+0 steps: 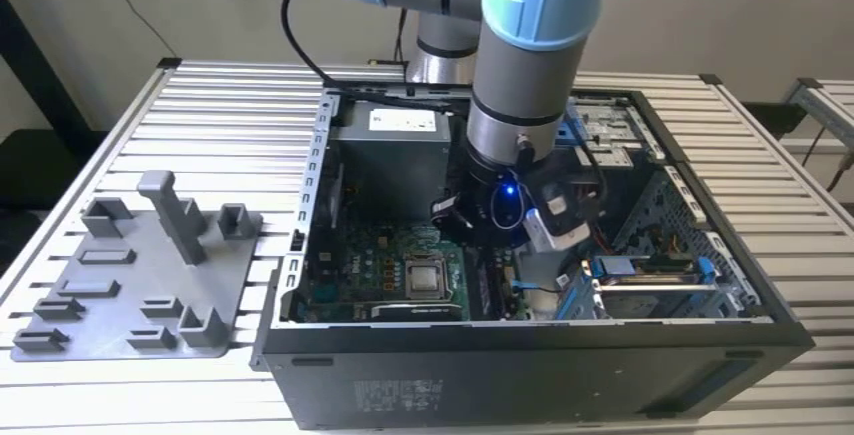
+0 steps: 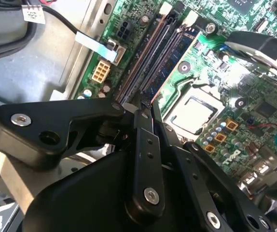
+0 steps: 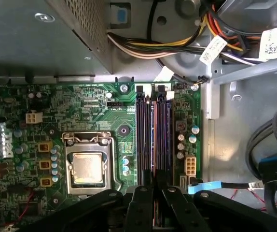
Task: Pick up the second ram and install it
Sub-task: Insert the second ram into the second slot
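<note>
In both wrist views my gripper (image 2: 148, 105) (image 3: 154, 183) is low inside the open computer case (image 1: 534, 375), at one end of the motherboard's memory slots (image 3: 143, 140). Its black fingers (image 2: 143, 145) are shut close together. The second ram (image 2: 173, 57) is a dark blue-green stick standing on edge along the slots. In the first wrist view it shows as a thin line (image 3: 153, 140) running straight in between the fingertips. How deep it sits in its slot is hidden. In the exterior view the gripper (image 1: 491, 243) is under the arm's wrist, right of the processor socket (image 1: 427, 277).
The processor socket (image 3: 87, 167) lies beside the slots. Bundled power cables (image 3: 177, 46) and a blue ribbon cable (image 3: 203, 186) run close by. A grey plastic tray (image 1: 134, 290) with upright posts lies on the slatted table at the exterior view's left. The case's drive cage (image 1: 654, 285) is at the exterior view's right.
</note>
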Robot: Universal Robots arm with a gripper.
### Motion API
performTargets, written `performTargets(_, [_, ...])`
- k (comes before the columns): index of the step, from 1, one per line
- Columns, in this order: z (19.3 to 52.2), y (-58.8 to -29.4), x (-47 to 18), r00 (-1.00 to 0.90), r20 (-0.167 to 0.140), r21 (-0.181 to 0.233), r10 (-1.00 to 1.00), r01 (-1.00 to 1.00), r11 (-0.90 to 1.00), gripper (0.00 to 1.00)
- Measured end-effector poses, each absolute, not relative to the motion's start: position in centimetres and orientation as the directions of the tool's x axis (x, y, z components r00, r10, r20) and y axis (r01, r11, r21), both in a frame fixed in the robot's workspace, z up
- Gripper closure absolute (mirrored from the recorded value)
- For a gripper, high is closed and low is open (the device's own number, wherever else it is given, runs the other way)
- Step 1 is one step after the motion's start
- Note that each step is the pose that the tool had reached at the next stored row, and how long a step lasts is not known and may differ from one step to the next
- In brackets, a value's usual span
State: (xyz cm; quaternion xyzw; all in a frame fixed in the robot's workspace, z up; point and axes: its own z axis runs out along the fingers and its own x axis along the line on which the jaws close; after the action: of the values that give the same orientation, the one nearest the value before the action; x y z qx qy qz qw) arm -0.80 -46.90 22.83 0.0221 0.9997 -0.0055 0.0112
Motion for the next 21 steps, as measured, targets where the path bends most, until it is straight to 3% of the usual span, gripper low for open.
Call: performTargets(21, [21.86,-46.89,-1.21,-0.999,-0.023,-0.010,0.044,0.044,0.999,0.86])
